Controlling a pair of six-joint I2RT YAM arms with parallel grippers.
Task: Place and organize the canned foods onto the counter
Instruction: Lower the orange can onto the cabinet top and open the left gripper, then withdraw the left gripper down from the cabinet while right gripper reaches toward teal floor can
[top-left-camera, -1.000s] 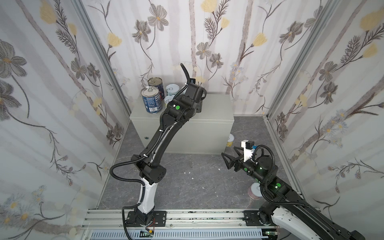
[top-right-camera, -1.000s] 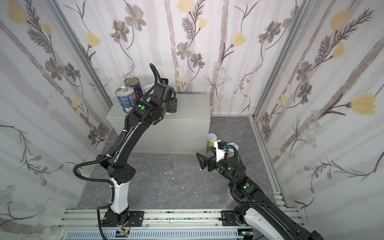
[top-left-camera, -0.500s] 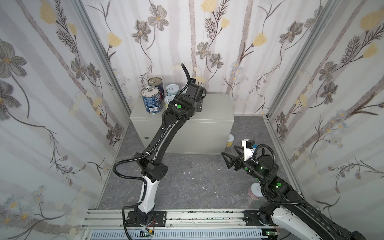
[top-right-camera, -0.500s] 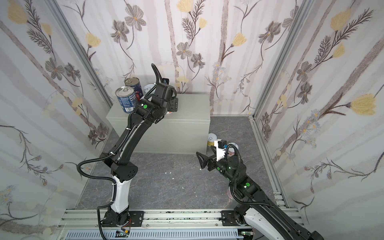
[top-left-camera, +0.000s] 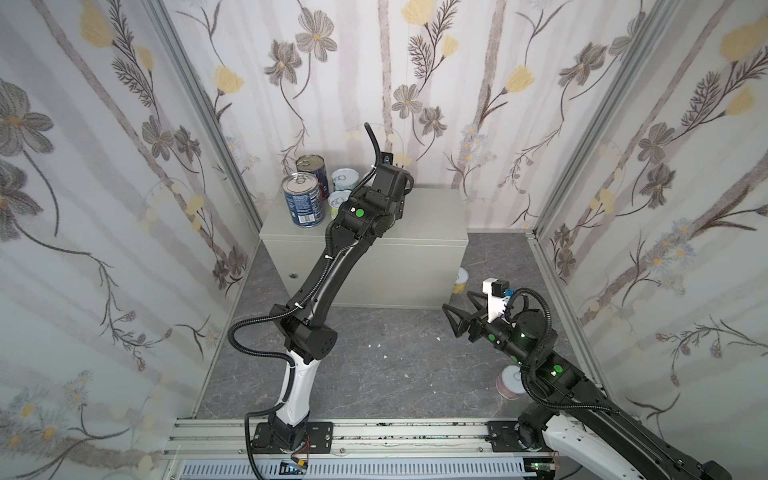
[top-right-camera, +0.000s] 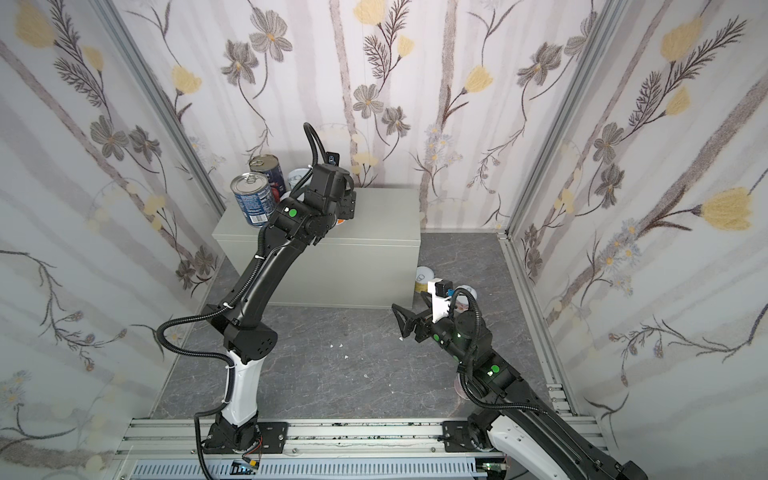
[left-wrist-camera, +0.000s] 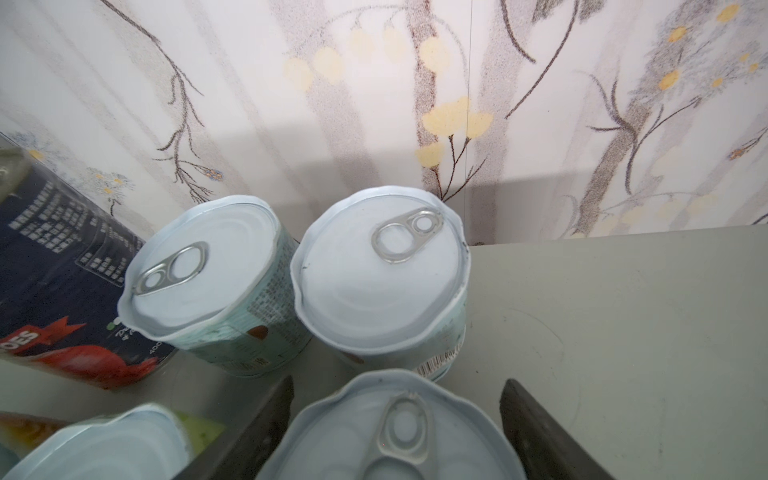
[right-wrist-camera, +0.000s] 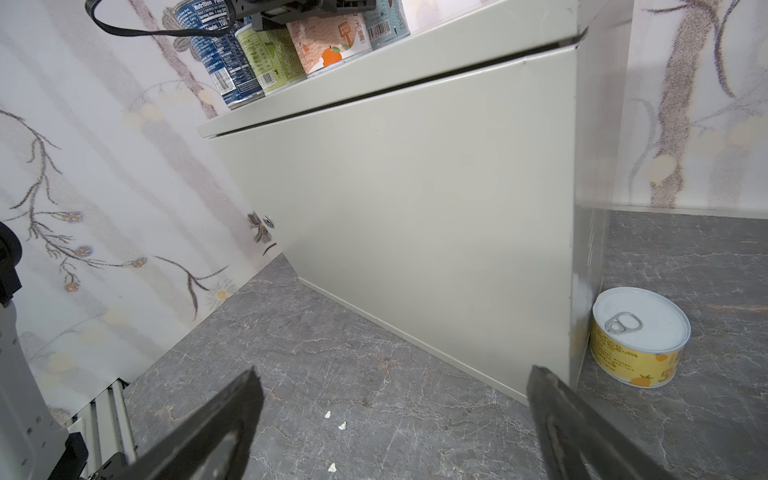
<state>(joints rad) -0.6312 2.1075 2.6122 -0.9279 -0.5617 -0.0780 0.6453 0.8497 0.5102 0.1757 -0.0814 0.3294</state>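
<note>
Wrist housing (top-left-camera: 388, 187) buries the left claw (left-wrist-camera: 397, 384) in both top views, so only its own camera shows it. Its jaws are parted a little to either side of a short can (left-wrist-camera: 386, 436) that the picture's edge cuts off. A sliver of counter (left-wrist-camera: 602, 316) is bare between one finger (left-wrist-camera: 536, 428) and the lid rim — whether the other finger touches the can I cannot tell. On the floor (top-left-camera: 374, 374), a pink-labelled can (top-left-camera: 509, 384) is half covered by the right arm (top-left-camera: 573, 382). What looks like a further pale lid (top-right-camera: 466, 296) peeks from behind that arm's wrist camera (top-right-camera: 440, 297). The tins on the counter are short, with pale pull-tab lids and pastel labels; the straddled one shows peach with an orange fruit in the right wrist view. Two taller dark blue tins (top-left-camera: 303, 201) with metal tops stand with them. Two mint tins (left-wrist-camera: 378, 278) stand side by side just beyond the left claw's tips. The right claw (right-wrist-camera: 395, 374) hangs above the floor, jaws spread wide, nothing between them. The counter's front faces it, and a yellow can (right-wrist-camera: 636, 345) stands beyond one fingertip — just beside the counter's corner.
</note>
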